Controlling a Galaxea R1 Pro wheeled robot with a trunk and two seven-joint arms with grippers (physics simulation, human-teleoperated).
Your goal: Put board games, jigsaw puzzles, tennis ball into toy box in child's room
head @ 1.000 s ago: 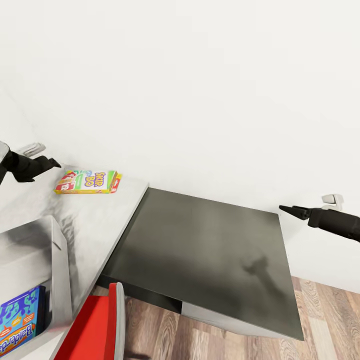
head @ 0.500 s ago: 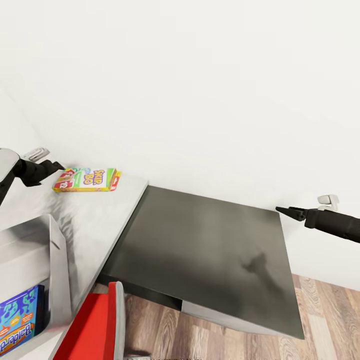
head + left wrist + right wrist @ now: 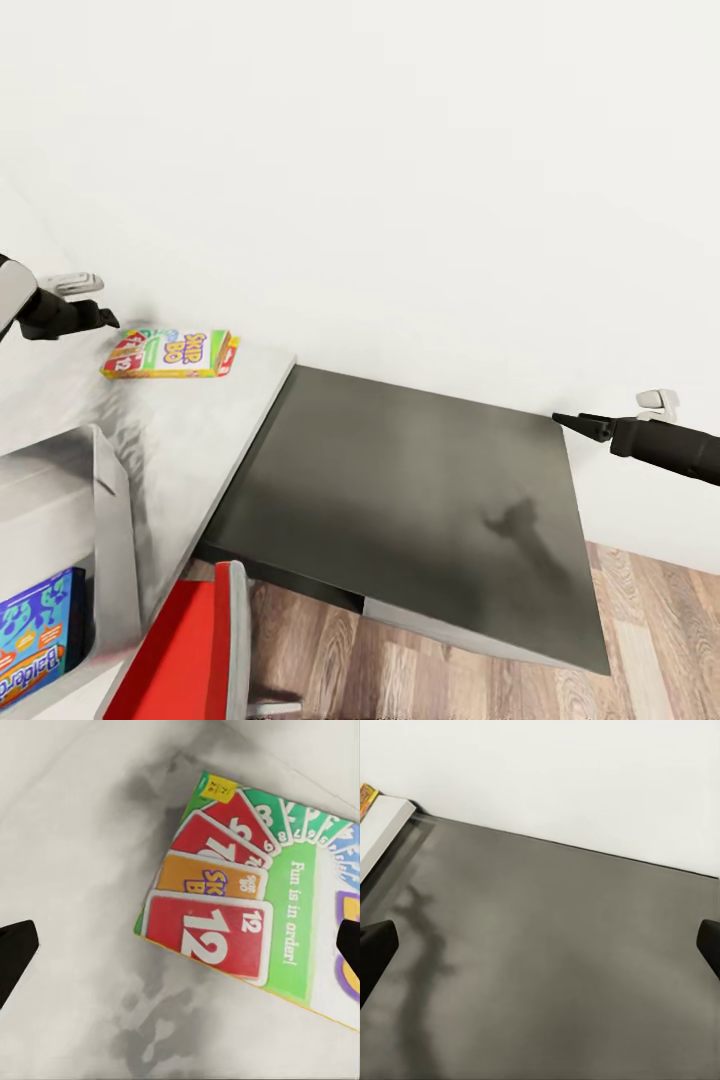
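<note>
I'm lining my left gripper point(image 3: 180, 945) over the board game point(image 3: 255, 900) lying flat on the table point(image 3: 190, 440); jaws wide, box between them below; next I'm judging descent and closing.

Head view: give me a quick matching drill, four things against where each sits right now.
Things:
1. Green and yellow Skip-Bo card game box
2. Blue board game box
3. Left tool
4. Right tool

Places:
A. inside the grey toy box
B. over the dark grey tabletop
C. flat on the pale marbled surface
D. just beside the card game box

Pairs: 1-C, 2-A, 3-D, 4-B
</note>
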